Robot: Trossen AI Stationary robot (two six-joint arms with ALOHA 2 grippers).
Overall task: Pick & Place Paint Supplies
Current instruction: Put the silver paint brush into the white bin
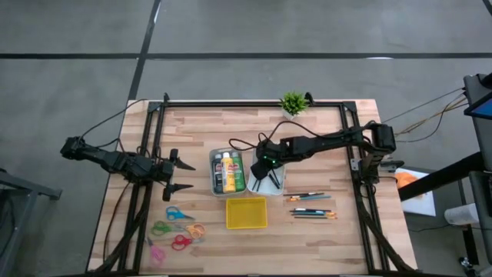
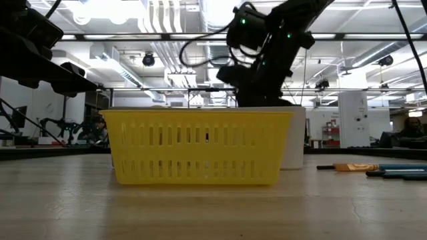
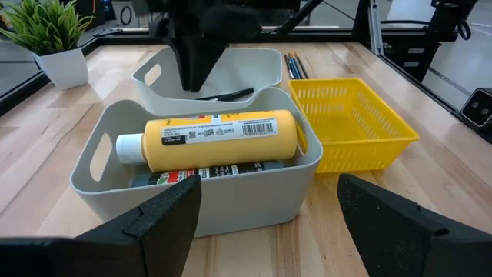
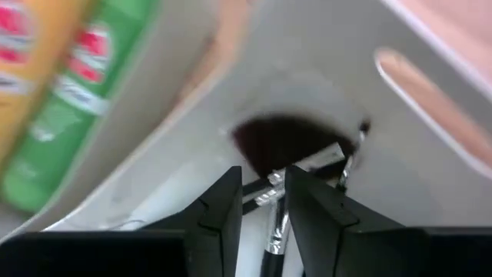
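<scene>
In grey bin [image 4: 430,46]: right gripper [image 4: 264,201] (parted) over brushes [image 4: 307,165].

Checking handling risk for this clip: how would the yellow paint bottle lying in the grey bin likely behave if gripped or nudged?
The yellow paint bottle lies on its side and looks round, so it would probably roll if nudged, though the grey bin walls should contain it. Its smooth label may be slippery. It looks rigid.
</scene>
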